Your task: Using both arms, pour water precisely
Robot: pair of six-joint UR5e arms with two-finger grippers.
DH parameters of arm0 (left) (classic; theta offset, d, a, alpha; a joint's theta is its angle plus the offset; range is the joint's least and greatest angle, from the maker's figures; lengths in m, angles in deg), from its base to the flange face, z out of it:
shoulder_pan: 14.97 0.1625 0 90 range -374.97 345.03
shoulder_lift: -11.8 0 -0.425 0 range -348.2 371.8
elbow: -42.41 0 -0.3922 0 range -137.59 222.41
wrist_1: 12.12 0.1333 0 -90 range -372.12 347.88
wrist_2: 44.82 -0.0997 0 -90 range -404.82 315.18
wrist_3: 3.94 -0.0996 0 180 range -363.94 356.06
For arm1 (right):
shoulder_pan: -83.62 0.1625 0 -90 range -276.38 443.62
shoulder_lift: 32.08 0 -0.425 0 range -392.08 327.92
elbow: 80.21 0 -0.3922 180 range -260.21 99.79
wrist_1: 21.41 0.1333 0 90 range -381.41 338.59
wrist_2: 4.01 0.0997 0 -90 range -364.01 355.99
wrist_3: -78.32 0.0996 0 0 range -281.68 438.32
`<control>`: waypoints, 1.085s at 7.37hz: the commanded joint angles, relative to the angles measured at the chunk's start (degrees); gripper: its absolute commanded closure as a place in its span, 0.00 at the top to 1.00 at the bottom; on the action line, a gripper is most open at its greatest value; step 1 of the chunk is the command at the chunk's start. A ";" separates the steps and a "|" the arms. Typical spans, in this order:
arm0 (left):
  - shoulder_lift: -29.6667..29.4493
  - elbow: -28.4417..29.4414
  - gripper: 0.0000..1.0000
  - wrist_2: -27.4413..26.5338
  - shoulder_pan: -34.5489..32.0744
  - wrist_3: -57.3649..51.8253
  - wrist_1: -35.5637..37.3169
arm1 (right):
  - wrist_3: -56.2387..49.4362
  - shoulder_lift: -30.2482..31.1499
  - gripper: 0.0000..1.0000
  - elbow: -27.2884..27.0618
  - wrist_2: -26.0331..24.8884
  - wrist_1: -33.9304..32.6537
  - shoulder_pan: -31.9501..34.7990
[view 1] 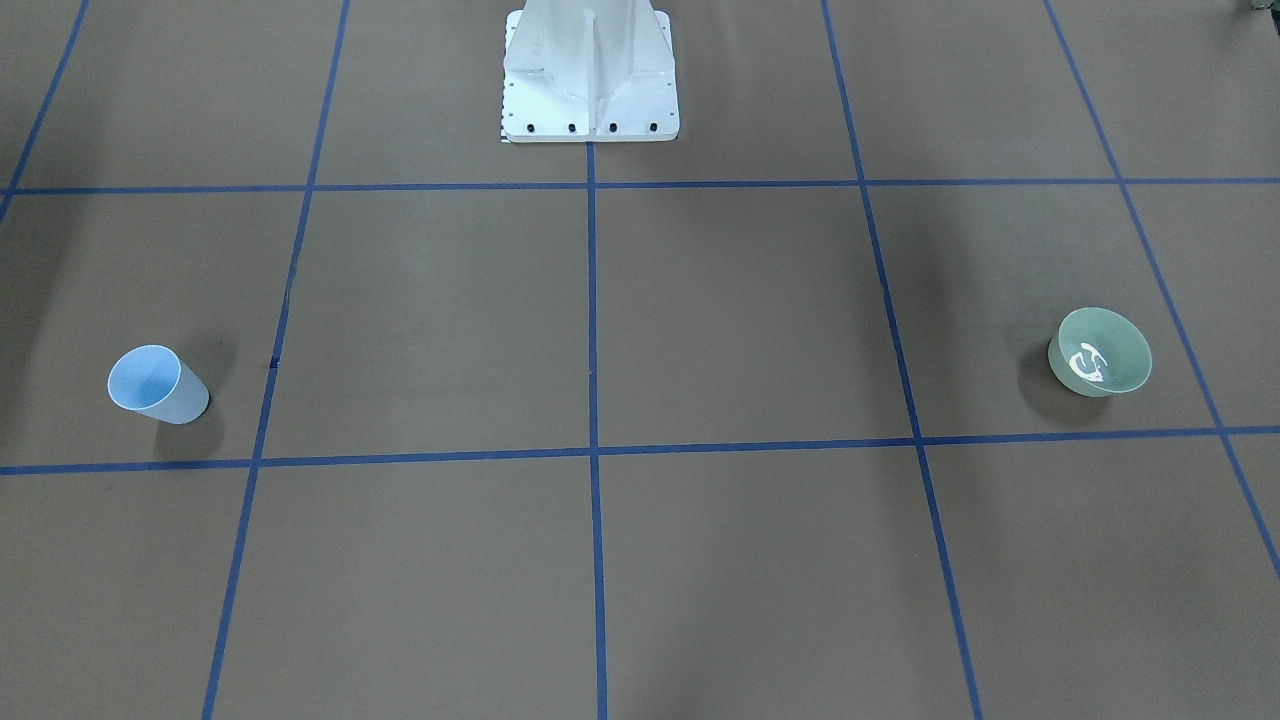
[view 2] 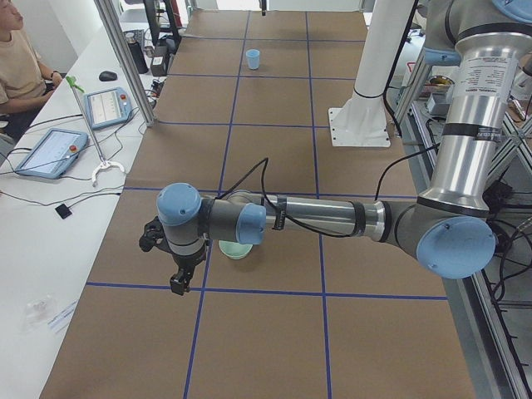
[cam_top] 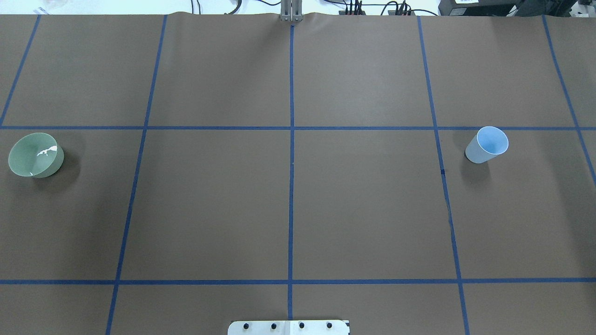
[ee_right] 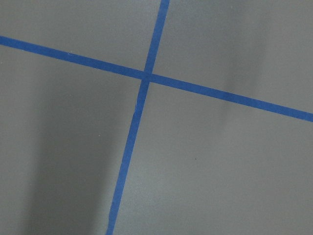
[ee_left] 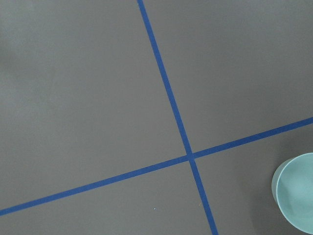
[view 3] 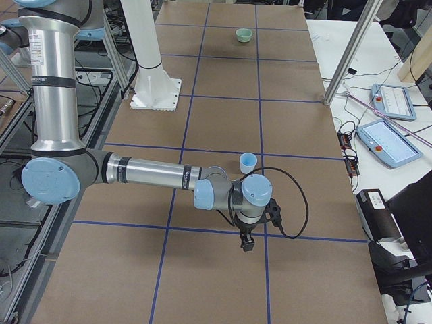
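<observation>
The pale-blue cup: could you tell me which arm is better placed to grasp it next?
Right. The right tool hangs close beside the cup; the left tool hovers by the green bowl at the table's other end.

**Worktop layout: bowl at left, cup at right**

The brown paper-covered worktop (cam_top: 298,204) carries a white bolted metal pedestal (view 1: 590,75) at the middle of the robot's edge. A pale-green round bowl (cam_top: 36,155) stands close to the worktop's left edge, with clear water (cam_top: 46,150) in it. A pale-blue tapered cup (cam_top: 486,144) stands near the right edge, well apart from the bowl.

The left arm (view 2: 316,218) reaches over the bowl. The left gripper (view 2: 177,278) hangs beyond it, toward the left edge. The right arm (view 3: 155,177) passes near the cup. The right gripper (view 3: 247,243) hangs beyond it, toward the right edge.
</observation>
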 commanded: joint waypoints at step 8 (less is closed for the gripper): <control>4.54 -0.06 1.00 -0.25 -0.35 8.00 -0.38 | 0.00 -0.18 1.00 -0.07 0.00 0.00 0.00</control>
